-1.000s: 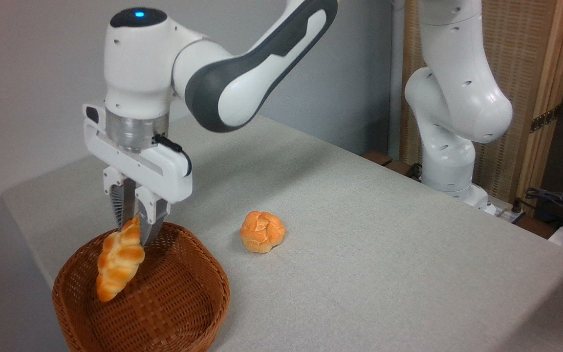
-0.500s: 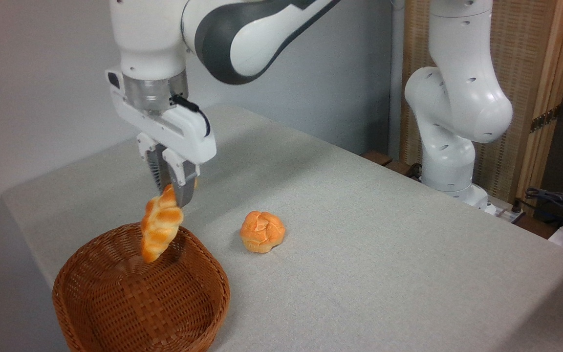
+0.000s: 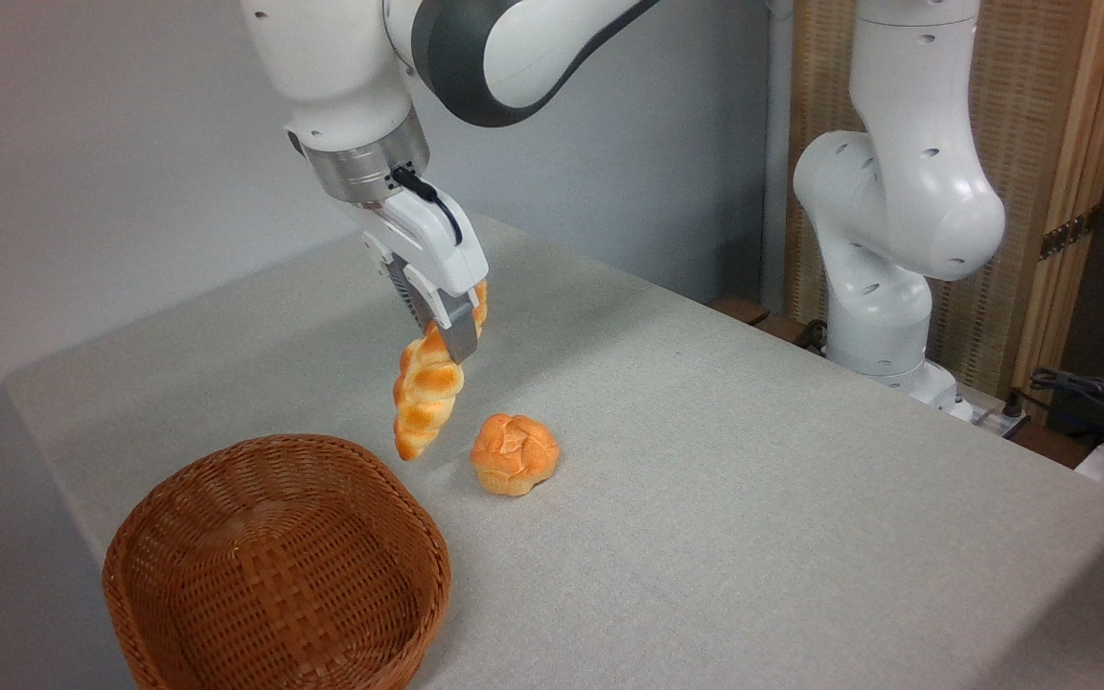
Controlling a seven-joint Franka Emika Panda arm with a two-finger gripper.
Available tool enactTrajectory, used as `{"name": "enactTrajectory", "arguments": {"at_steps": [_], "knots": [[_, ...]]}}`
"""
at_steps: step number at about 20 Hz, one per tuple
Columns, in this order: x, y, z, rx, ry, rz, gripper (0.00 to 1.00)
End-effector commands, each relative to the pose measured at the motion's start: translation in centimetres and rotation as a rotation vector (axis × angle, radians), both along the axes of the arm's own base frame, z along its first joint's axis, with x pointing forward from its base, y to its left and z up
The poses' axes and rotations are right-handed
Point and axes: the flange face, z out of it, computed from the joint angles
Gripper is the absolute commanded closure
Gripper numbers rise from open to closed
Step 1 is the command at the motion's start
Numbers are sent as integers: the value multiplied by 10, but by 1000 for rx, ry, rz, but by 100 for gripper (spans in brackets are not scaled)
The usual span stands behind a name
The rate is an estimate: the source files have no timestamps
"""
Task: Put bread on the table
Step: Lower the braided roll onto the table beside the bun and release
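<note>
Gripper [image 3: 447, 331] upper-centre, fingers clamped on top end of bread [image 3: 427, 388]; loaf hangs tilted above table [image 3: 753, 498], just left of bun [image 3: 514, 453]. Basket [image 3: 276, 565] lower left.

Matt woven cloth table [image 3: 753, 498]; rough brown wicker basket [image 3: 274, 565]

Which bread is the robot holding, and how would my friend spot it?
Start at the big white robot arm over the grey-beige cloth table. Follow it down to the gripper, shut on the top end of a long, golden-orange braided loaf that hangs in the air. Unlike the small round orange knotted bun resting just to its right, it is long, tapered and off the table.
</note>
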Motion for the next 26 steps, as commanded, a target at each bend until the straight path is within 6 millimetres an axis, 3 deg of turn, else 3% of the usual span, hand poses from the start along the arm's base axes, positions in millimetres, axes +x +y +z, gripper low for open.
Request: {"name": "enactTrajectory", "arguments": {"at_steps": [1, 13, 20, 26], "knots": [[-7, 3, 0, 4, 13, -35, 0], [0, -3, -5, 2, -26, -36, 0], [24, 11, 19, 48, -228, 1, 0], [42, 47, 35, 85, -336, 66, 0]]}}
